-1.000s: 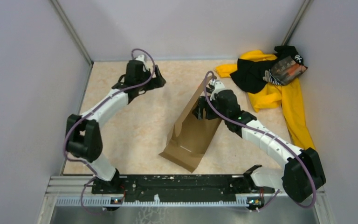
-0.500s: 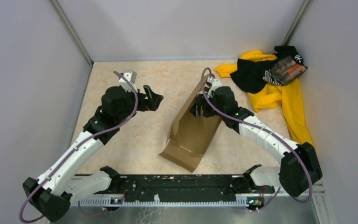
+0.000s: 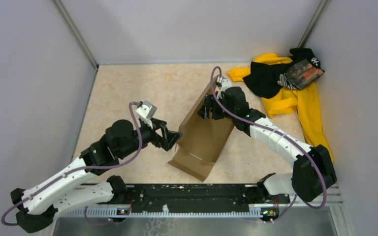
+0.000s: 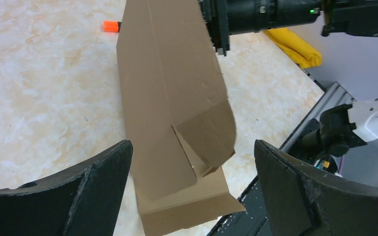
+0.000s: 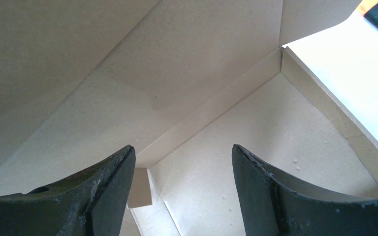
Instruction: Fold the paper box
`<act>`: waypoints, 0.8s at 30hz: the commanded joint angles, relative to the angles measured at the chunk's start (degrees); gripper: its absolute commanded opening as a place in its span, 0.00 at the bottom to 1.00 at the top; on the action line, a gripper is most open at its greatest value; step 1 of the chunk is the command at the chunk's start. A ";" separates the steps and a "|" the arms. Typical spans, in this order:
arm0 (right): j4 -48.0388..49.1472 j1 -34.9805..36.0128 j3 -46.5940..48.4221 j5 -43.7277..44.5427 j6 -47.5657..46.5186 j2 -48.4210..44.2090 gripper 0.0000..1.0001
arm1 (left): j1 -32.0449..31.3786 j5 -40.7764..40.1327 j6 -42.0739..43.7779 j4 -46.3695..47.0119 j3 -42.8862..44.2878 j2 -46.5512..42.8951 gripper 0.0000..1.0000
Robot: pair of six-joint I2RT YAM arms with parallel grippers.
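The paper box [image 3: 204,142] is a brown cardboard sheet lying slantwise mid-table, its long left wall raised and leaning. My left gripper [image 3: 171,138] hovers open just left of that wall's near end. In the left wrist view the box [image 4: 170,93] stands ahead between the spread fingers [image 4: 86,196], with a curled flap and nothing gripped. My right gripper [image 3: 208,110] reaches into the box at its far end, up against the raised wall. Cardboard panels and creases [image 5: 216,98] fill the right wrist view, and the right gripper [image 5: 183,147] is open there, with no card between its fingers.
A yellow-and-black clothing pile [image 3: 288,86] lies at the back right, against the side wall. A small orange object [image 4: 110,25] sits on the table beyond the box. Grey enclosure walls stand on three sides. The black mounting rail [image 3: 192,192] runs along the near edge.
My left arm has swung from the far left corner down to the box's left side, its jaws widening a little. The right gripper has edged left along the raised wall.
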 commanded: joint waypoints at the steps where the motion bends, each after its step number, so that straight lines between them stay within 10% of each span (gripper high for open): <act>1: 2.58 -0.37 2.76 -0.81 0.81 0.38 0.71 | -3.90 -4.09 1.06 -1.43 -0.47 -2.56 0.99; 24: 2.94 -0.37 3.00 -1.25 0.42 0.77 0.72 | -22.02 -34.37 -10.77 -8.60 -5.56 10.45 0.99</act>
